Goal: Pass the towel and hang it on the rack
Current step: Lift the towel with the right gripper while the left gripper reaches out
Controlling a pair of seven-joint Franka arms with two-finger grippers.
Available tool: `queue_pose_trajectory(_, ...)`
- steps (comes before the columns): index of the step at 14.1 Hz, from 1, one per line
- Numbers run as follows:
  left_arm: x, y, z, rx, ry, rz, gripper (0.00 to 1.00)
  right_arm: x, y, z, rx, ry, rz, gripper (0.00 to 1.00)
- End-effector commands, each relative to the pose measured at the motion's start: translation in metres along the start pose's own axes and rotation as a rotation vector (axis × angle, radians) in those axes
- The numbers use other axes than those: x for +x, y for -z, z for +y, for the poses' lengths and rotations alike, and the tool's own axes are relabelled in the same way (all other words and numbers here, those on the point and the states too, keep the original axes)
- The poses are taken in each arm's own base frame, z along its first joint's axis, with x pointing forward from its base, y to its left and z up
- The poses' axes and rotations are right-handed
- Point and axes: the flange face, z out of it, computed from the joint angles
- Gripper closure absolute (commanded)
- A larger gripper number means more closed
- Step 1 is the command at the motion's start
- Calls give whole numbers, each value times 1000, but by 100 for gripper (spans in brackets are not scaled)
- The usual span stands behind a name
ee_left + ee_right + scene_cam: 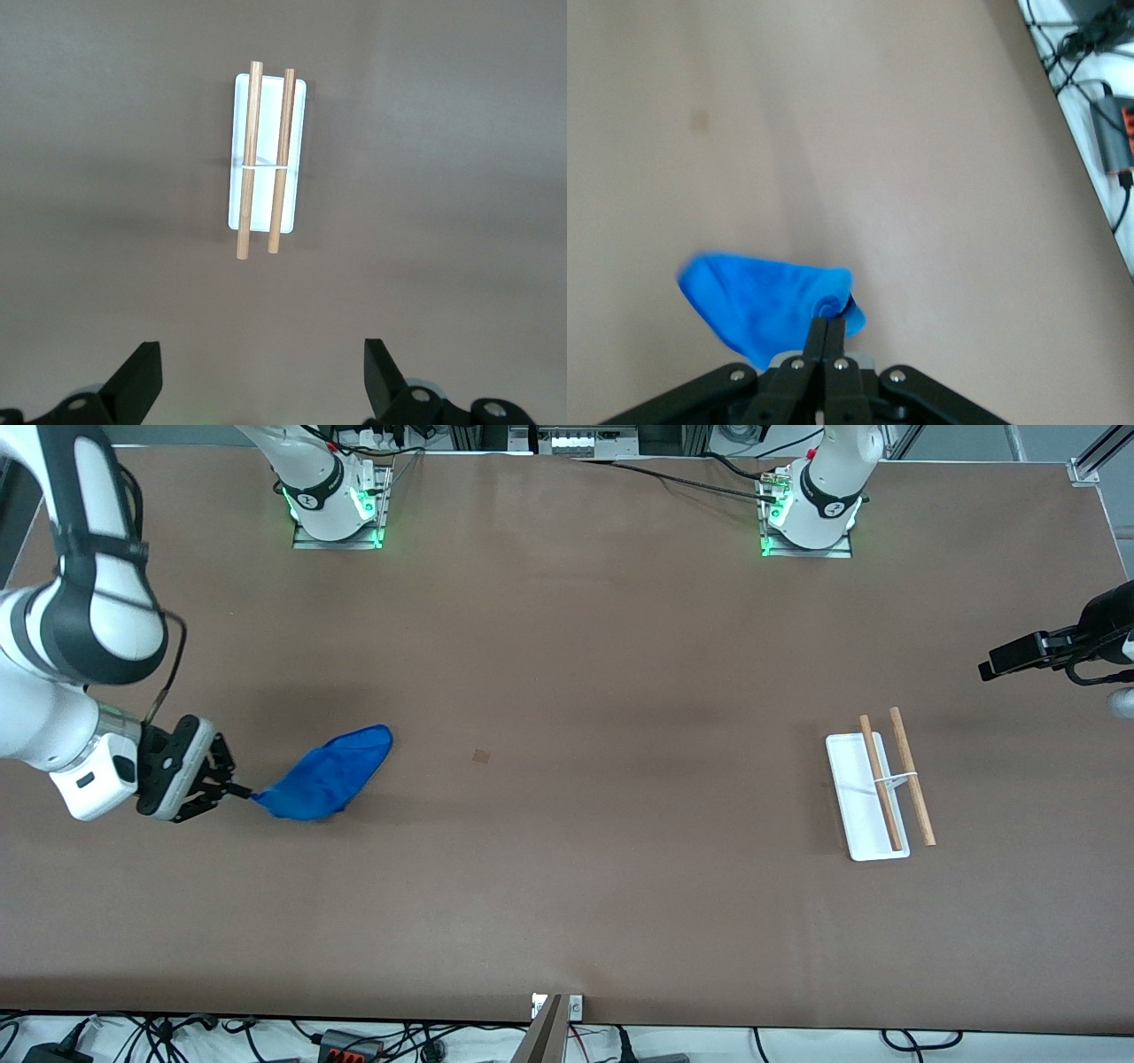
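Front view: the towel (330,773), toward the right arm's end of the table, well apart from the rack (877,790), pinched at its corner by the right gripper (237,790). Left wrist view: the left gripper (263,382), fingers spread, hovers near the rack (266,155). Right wrist view: fingers (825,341) clamp the towel (766,301).

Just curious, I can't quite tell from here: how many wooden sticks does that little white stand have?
2. Both lie side by side, held by the thin bracket of the rack: one rod runs above the white base, the other rod beside it, toward the left arm's end of the table.
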Motion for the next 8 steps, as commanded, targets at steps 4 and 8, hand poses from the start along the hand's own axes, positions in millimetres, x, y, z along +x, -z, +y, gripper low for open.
queue_pose_trajectory(4,26,-36,-26,-27,43,-72,0,156,13,-72,49,-243,62,100)
queue_pose_trajectory(8,44,-77,0,-134,-15,-147,0,285,18,-163,36,-267,169,100)
